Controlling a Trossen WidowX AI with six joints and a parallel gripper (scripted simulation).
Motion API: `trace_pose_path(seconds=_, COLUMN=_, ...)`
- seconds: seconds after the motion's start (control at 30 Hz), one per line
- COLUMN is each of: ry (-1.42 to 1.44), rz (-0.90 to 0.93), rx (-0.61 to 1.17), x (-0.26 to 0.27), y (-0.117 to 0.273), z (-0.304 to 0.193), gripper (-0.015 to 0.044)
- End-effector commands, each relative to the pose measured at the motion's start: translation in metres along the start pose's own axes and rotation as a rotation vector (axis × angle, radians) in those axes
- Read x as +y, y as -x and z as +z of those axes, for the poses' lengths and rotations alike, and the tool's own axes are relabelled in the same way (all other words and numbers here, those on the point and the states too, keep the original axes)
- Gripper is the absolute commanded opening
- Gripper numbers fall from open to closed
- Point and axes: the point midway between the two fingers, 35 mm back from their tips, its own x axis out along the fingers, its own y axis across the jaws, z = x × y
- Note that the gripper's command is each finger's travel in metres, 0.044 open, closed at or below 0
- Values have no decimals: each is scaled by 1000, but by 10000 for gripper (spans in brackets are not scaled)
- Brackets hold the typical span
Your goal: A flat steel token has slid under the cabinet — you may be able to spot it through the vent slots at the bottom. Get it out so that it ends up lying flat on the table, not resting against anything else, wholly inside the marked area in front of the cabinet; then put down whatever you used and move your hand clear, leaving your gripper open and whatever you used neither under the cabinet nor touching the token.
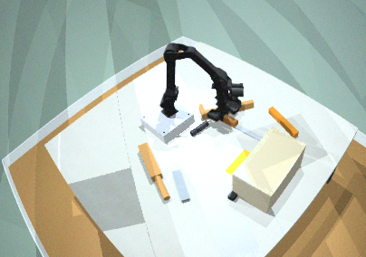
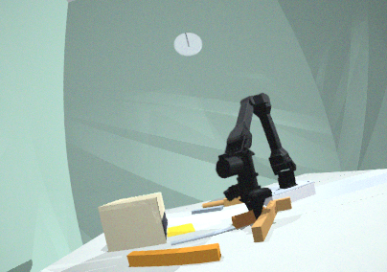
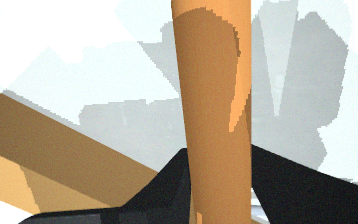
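The cream cabinet (image 1: 267, 165) (image 2: 131, 222) stands on the table. The yellow marked patch (image 1: 238, 162) (image 2: 181, 230) lies in front of it. My gripper (image 1: 218, 117) (image 2: 257, 214) (image 3: 214, 152) is low over the table, shut on the orange-brown handle (image 1: 231, 120) (image 2: 242, 219) (image 3: 215, 100) of a tool. The tool's long thin steel blade (image 1: 248, 132) (image 2: 201, 236) points toward the cabinet. Its far end is close to the cabinet's lower edge; I cannot tell whether it reaches under. The steel token is not visible in any view.
An angled wooden piece (image 1: 246, 105) (image 2: 264, 225) (image 3: 60, 145) lies beside my gripper. A dark rod (image 1: 199, 128) lies near the arm's base. An orange bar (image 1: 284, 121) (image 2: 174, 255) lies beside the cabinet. A wooden paddle (image 1: 149, 160) and a blue-grey strip (image 1: 181, 185) lie farther off.
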Motion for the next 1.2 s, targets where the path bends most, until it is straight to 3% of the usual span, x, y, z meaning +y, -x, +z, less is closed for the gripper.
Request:
trace_pose_path(seconds=0.0, ry=-31, rz=1, rx=-1, x=0, y=0, z=1, gripper=0)
trace_pose_path(seconds=1.17, ry=-217, rz=1, rx=-2, x=-3, y=1, z=13, gripper=0)
